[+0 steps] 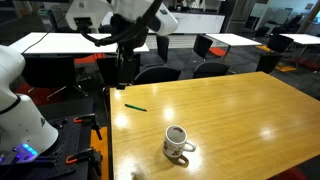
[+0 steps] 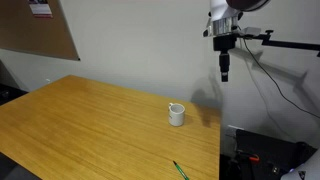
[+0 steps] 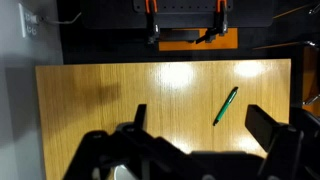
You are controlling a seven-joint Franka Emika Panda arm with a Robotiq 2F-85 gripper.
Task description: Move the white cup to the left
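The white cup (image 1: 178,142) stands upright on the wooden table (image 1: 240,110), its loop handle to the right and its interior light. In the other exterior view (image 2: 177,114) it sits near the table's right end. My gripper (image 1: 125,68) hangs high in the air above the table's edge, well apart from the cup, as both exterior views show (image 2: 225,70). In the wrist view its two fingers are spread wide and empty (image 3: 200,112), looking down on the table. The cup is mostly hidden there behind the gripper body.
A green pen (image 1: 135,107) lies on the table near the robot's side; it also shows in the wrist view (image 3: 226,105) and in an exterior view (image 2: 180,170). Black chairs (image 1: 210,68) stand past the far edge. A wall (image 2: 130,40) runs behind the table.
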